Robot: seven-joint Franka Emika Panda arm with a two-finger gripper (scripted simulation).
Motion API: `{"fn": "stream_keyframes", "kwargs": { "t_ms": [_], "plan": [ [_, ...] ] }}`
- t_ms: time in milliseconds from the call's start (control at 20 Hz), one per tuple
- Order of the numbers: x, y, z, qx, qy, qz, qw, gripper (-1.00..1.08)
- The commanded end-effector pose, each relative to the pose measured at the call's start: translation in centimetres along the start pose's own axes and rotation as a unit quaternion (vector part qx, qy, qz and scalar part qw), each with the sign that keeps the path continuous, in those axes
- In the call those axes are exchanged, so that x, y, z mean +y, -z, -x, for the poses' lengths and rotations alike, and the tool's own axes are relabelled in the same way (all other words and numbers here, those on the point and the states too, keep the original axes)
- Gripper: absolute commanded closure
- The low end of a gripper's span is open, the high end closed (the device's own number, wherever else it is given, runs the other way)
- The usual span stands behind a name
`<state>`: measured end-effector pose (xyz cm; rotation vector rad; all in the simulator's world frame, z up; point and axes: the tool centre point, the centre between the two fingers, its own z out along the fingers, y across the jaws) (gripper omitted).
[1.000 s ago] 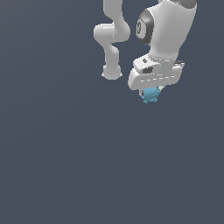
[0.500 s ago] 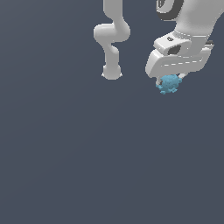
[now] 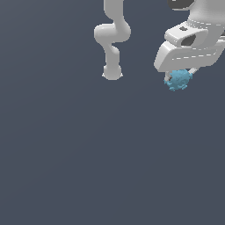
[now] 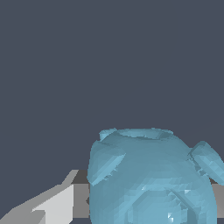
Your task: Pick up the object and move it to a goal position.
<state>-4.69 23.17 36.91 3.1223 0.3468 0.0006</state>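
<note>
The object (image 3: 179, 80) is a small light-blue, lumpy blob. It hangs under my white gripper (image 3: 179, 78) at the upper part of the exterior view's right, well above the dark floor. The gripper is shut on it, with the fingers mostly hidden behind the blob. In the wrist view the blob (image 4: 151, 179) fills the lower part of the picture, and one finger (image 4: 52, 205) shows beside it. No goal marker shows in either view.
The arm's white base (image 3: 112, 72) and lower links (image 3: 113, 33) stand on the plain dark grey floor (image 3: 88, 167) towards the exterior view's upper middle, to the left of the gripper.
The gripper has carried the blob towards the exterior view's right and slightly closer to the camera. It has stayed shut on the blob throughout.
</note>
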Motion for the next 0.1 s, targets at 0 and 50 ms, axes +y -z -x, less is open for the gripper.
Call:
{"fn": "stream_keyframes", "kwargs": {
  "t_ms": [0,50],
  "plan": [
    [-0.08,0.16,-0.12,0.0,0.0,0.0,1.0,1.08],
    [-0.07,0.16,-0.12,0.0,0.0,0.0,1.0,1.08]
  ]
}}
